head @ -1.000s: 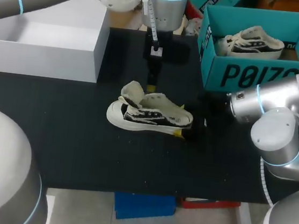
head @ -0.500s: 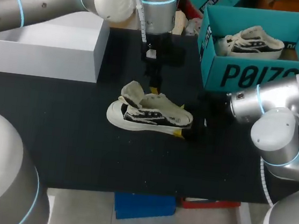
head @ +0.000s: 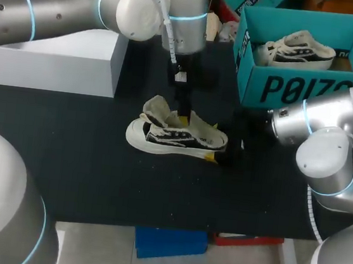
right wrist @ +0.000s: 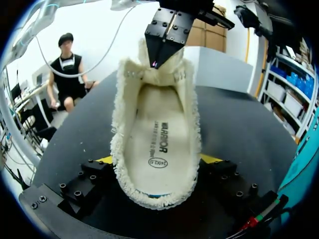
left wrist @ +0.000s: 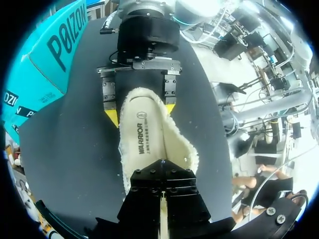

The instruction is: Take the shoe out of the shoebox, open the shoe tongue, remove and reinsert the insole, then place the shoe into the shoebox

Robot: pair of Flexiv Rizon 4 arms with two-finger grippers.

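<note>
Shoe [head: 176, 135] lies on its sole on the table [head: 95, 174], out of the shoebox [head: 296, 88] and well apart from it. A second shoe [head: 295, 50] sits inside the shoebox. White box [head: 58, 55] at the far left, not in play.

Right gripper [right wrist: 158, 160]: fingers astride the heel, a yellow tip pressed to each side of the fuzzy collar. I read it as clamped on the shoe, pinning it down.

Left gripper [left wrist: 162, 172]: hangs over the front of the shoe's opening at the tongue [head: 156, 109]. Fingers drawn together with hardly a gap. I cannot tell whether any tongue fabric is caught between them.

Insole [left wrist: 147, 134] lies flat inside, its heel and middle showing through the wide opening, so by my reckoning the tongue step is in hand and the insole not yet pulled.

Handling, my judgement:
- light shoe, soft frayed canvas upper, firmer rubber sole
- upper will fold under a pinch; the heel is the sound place to hold
- tongue is floppy, so grip its free top edge
- insole thin and bendy, likely to curl; take it by the heel-end rim, clear of the right fingers
- frayed edges may snag on the tips
</note>
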